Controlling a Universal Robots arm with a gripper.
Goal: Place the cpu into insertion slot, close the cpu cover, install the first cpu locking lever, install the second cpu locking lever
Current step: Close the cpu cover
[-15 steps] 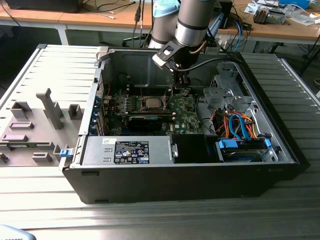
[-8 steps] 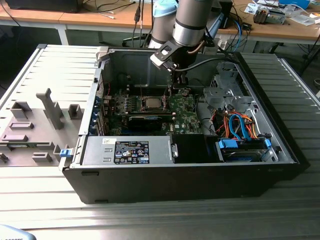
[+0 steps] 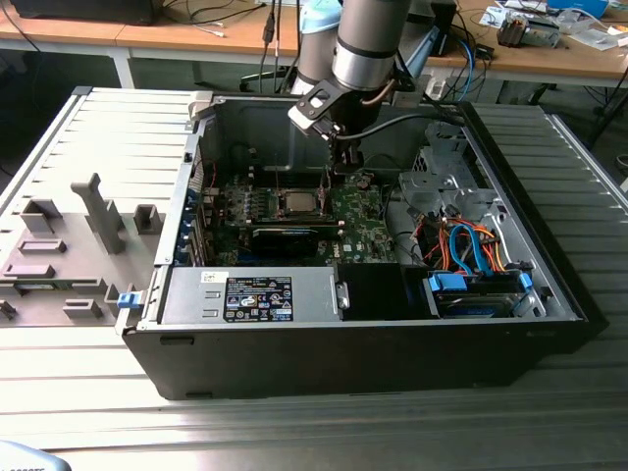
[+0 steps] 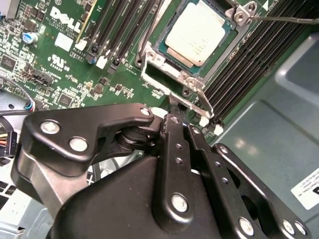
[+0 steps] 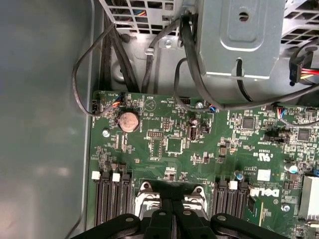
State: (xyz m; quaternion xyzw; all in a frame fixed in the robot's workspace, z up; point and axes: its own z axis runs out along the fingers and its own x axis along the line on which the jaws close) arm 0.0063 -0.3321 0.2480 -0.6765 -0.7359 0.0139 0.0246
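- The small flat square cpu with the dull silver-grey top [image 4: 199,30] is seen seated in the square dark insertion slot with the silvery rim [image 4: 158,49], on the green motherboard [image 4: 65,64] inside the open black computer case [image 3: 343,353].
- The thin silvery windowed cpu cover [image 4: 172,74] still stands raised at the side of the socket, so only the first step is judged done.
- The black two-fingered gripper [image 4: 178,119] is held low over the board at the socket's edge. Its fingers are pressed together and nothing is seen between them.
- Its tip is placed at the outer edge of the raised cpu cover. Two thin silvery wire locking levers are seen at the socket's sides, and neither looks hooked down.
- The step in hand is judged to be closing the cpu cover.
- That step calls for a steady push on the hinged cover, over and down onto the cpu. The closed fingertips must be kept squarely on the cover's edge and off the neighbouring long black memory slots [image 4: 124,30].
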